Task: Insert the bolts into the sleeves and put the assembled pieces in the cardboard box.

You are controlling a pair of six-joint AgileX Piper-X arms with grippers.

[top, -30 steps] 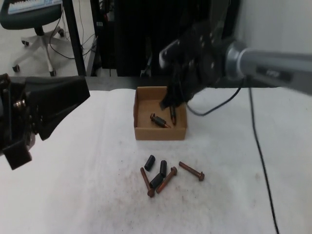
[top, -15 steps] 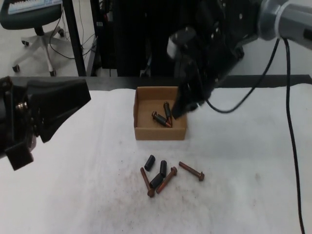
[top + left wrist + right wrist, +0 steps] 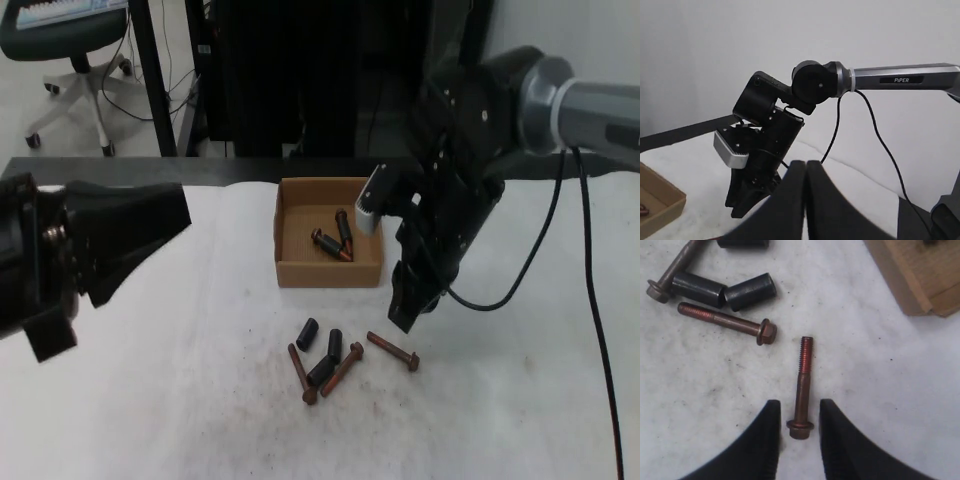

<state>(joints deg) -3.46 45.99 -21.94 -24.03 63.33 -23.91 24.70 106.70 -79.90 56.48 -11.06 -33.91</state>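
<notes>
The cardboard box [image 3: 290, 268] stands at the middle back of the white-covered bench, with two assembled pieces [image 3: 333, 240] lying inside. In front of it lie three loose reddish bolts and three black sleeves [image 3: 322, 352]. My right gripper [image 3: 405, 318] hangs low over the rightmost bolt [image 3: 392, 351]. In the right wrist view that gripper [image 3: 799, 402] is open, its fingers on either side of the head of this bolt [image 3: 802, 382], not touching it. My left gripper [image 3: 805, 167] is shut on nothing, held up at the bench's left side [image 3: 100, 235].
Beside the straddled bolt lie a second bolt [image 3: 727, 322], a third bolt [image 3: 670, 270] and two sleeves end to end [image 3: 722, 290]. A corner of the box [image 3: 912, 280] is close by. The bench's front and right parts are bare cloth. A cable [image 3: 590, 300] trails from the right arm.
My right gripper let an assembled piece go into the box, then swung out of it toward the front and came down over the rightmost loose bolt. The left arm barely moved.
</notes>
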